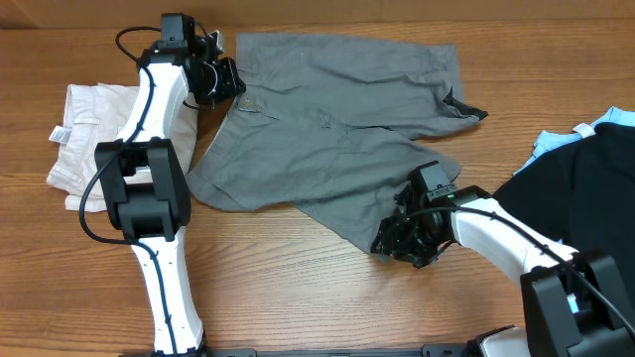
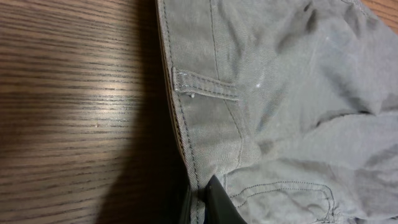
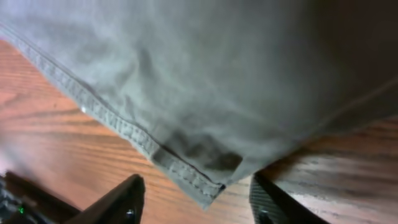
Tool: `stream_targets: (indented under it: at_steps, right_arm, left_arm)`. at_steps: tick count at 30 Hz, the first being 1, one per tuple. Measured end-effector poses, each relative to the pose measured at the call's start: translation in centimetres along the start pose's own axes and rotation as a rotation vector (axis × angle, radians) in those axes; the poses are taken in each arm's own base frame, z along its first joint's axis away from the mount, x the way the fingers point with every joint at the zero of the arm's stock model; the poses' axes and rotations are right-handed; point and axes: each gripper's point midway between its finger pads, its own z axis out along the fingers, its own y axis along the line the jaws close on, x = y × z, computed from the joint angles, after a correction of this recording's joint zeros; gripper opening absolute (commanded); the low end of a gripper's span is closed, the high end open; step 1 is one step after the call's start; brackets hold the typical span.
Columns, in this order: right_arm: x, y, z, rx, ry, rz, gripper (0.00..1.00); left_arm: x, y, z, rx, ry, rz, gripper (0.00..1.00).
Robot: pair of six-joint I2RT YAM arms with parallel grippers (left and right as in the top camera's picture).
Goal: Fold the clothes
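1. The grey shorts (image 1: 337, 119) lie spread on the wooden table (image 1: 298, 297). The waistband is to the left and the legs run to the right. The nearer leg slants toward the near right.
2. The left pincer (image 1: 220, 79) is partway along the left side of the shorts, on the waistband. Its jaws are closed tight on the waistband's edge. A belt loop (image 2: 205, 84) shows a little way along from the grip.
3. The right pincer (image 1: 402, 238) sits at the hem corner of the nearer leg. Its fingers (image 3: 121, 199) stand partly open with a clear gap and hold nothing. The hem corner points into that gap, gripped by neither finger.
4. Cream shorts (image 1: 84, 139) lie at the left. A black garment (image 1: 585, 188) lies at the right edge, apart from the grey shorts.
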Motion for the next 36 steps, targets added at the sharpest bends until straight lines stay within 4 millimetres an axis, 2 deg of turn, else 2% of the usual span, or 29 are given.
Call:
stream_targets:
  at_steps: [4, 11, 18, 24, 26, 27, 28, 29, 30, 31, 32, 34, 36]
  right_arm:
    - [0.3, -0.1, 0.7, 0.017, 0.025, -0.014, 0.04]
    - [1.3, -0.8, 0.9, 0.047, 0.076, 0.02, 0.04]
    - [5.7, -4.8, -1.2, 0.287, 0.187, 0.192, 0.04]
    - [6.6, -6.4, -2.2, 0.395, 0.179, 0.281, 0.04]
    - [6.6, -6.8, -2.4, 0.415, 0.173, 0.295, 0.04]
    - [6.7, -6.9, -2.5, 0.424, 0.173, 0.301, 0.04]
    - [6.8, -7.0, -2.6, 0.434, 0.178, 0.307, 0.04]
    - [7.0, -7.2, -2.7, 0.445, 0.182, 0.313, 0.04]
    - [7.1, -7.3, -2.8, 0.453, 0.185, 0.317, 0.11]
    - [7.1, -7.4, -2.8, 0.457, 0.184, 0.318, 0.26]
    - [7.1, -7.4, -2.8, 0.459, 0.181, 0.32, 0.36]
    - [6.8, -7.4, -2.7, 0.46, 0.167, 0.326, 0.43]
    - [6.3, -7.3, -2.6, 0.448, 0.144, 0.319, 0.46]
  left_arm:
    - [0.0, 0.0, 0.0, 0.0, 0.0, 0.0, 0.08]
    - [0.0, 0.1, 0.0, -0.003, -0.001, 0.0, 0.08]
    - [0.0, 0.1, 0.0, -0.003, -0.001, 0.0, 0.08]
    - [0.0, 0.0, 0.0, -0.003, -0.001, 0.0, 0.1]
    - [0.0, 0.1, 0.0, -0.003, 0.0, 0.004, 0.22]
    - [0.0, 0.1, 0.0, -0.004, 0.0, 0.007, 0.33]
    - [0.0, 0.1, 0.0, -0.005, 0.001, 0.01, 0.66]
    - [0.0, 0.1, -0.1, -0.006, 0.003, 0.005, 0.93]
    - [0.1, 0.2, -0.2, -0.009, 0.008, 0.005, 1.0]
    - [0.2, 0.2, -0.3, -0.012, 0.015, 0.0, 1.0]
    - [0.3, 0.3, -0.5, -0.014, 0.023, -0.006, 1.0]
    - [0.7, 0.5, -1.0, -0.022, 0.045, -0.023, 1.0]
    - [1.2, 0.9, -1.8, -0.032, 0.076, -0.042, 1.0]
